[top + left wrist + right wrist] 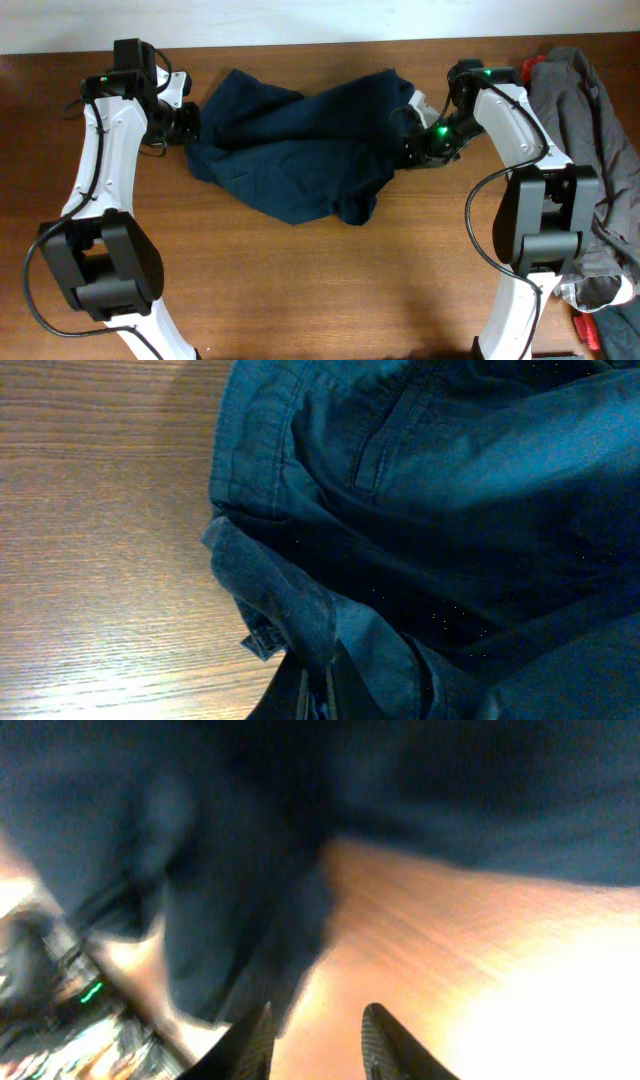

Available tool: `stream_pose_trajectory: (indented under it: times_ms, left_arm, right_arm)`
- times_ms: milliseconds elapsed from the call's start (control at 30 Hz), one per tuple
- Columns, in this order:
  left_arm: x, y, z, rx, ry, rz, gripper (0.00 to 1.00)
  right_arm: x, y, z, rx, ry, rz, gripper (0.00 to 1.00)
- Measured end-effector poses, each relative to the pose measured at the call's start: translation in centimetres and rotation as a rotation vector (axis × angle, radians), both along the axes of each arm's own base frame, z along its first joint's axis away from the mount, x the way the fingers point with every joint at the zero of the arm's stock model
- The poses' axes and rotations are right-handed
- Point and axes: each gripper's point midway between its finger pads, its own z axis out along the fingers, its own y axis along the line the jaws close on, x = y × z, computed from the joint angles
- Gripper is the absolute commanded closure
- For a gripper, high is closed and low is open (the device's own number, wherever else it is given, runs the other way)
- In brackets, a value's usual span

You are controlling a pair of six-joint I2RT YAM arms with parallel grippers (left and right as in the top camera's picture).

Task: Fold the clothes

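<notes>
**Desk:** Where did we find the shorts (290,140)?

**Field:** We found them crumpled on the table (300,290), in the upper middle of the overhead frame and not yet folded. They were a dark navy heap whose long axis ran left to right, from one arm to the other.

**Desk:** And the left gripper (185,122)?

**Field:** It sat at the heap's left end, in the upper left of the frame. In its wrist view we saw the jaws pressed together at the bottom edge with a fold of navy cloth bunched in them. We read it as clamped on the shorts, though we could not tell which part.

**Desk:** The right gripper (412,135)?

**Field:** It was at the right end, just beside the cloth. Its wrist picture was blurred, yet we made out both fingers (250,1045) standing apart with bare wood between them and nothing held. The cloth lay above and to the left of them in that frame.

**Desk:** What did the next move turn on?

**Field:** In our judgement, that right end. The left arm had its own end, and the right was nearer the free one, which lay to its left in the overhead frame. The grey garment (600,150) at the far right edge lay apart from the shorts — no part of the job.
</notes>
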Motion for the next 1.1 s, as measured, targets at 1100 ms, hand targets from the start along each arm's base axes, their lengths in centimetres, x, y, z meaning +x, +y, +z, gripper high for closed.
stream_pose_trajectory:
  times_ms: [1100]
  left_arm:
    - [-0.1,0.0,0.0,-0.001,0.002,0.0,0.99]
  right_arm:
    - [-1.7,5.8,-0.7,-0.043,0.071,-0.086,0.5]
